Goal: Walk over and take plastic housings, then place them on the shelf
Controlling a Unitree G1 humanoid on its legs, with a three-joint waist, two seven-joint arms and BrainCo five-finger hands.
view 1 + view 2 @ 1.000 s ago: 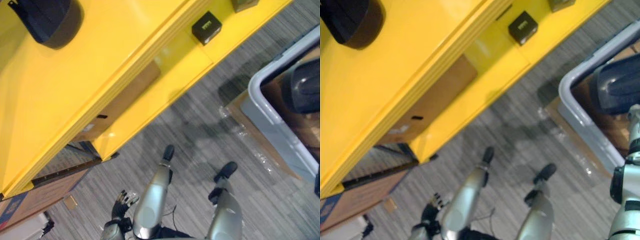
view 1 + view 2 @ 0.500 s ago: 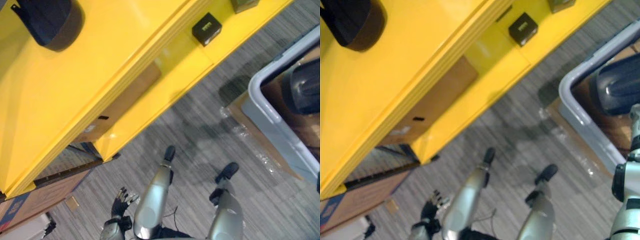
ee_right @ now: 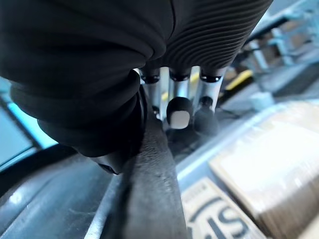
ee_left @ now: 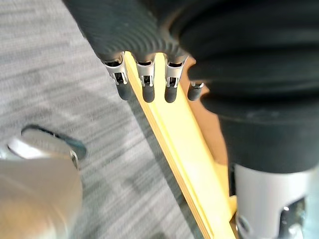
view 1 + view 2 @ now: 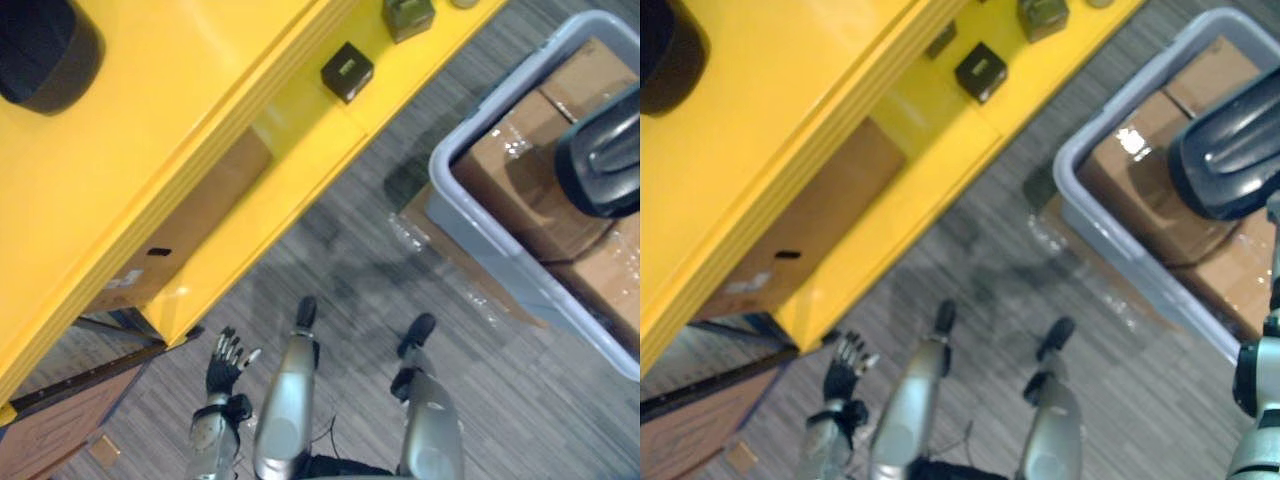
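A dark plastic housing [image 5: 1225,160] hangs over the grey bin [image 5: 470,230] at the right. In the right wrist view my right hand [image 3: 179,94] has its fingers curled over the edge of this housing [image 3: 144,199]. Another dark housing [image 5: 40,50] lies on top of the yellow shelf [image 5: 180,130] at the far left. My left hand [image 5: 222,365] hangs low beside the shelf's corner. Its fingers [image 4: 144,84] are straight and spread, with nothing in them.
The grey bin holds taped cardboard boxes [image 5: 520,170]. A small black box [image 5: 347,71] and a green one [image 5: 408,15] sit on a lower shelf level. A cardboard box [image 5: 190,225] is stored under the shelf, and a brown carton [image 5: 50,440] stands at the lower left. Grey carpet lies between shelf and bin.
The camera has moved, so the shelf sits further left and more of the bin with its boxes shows. My left hand has come up a little with its fingers spread.
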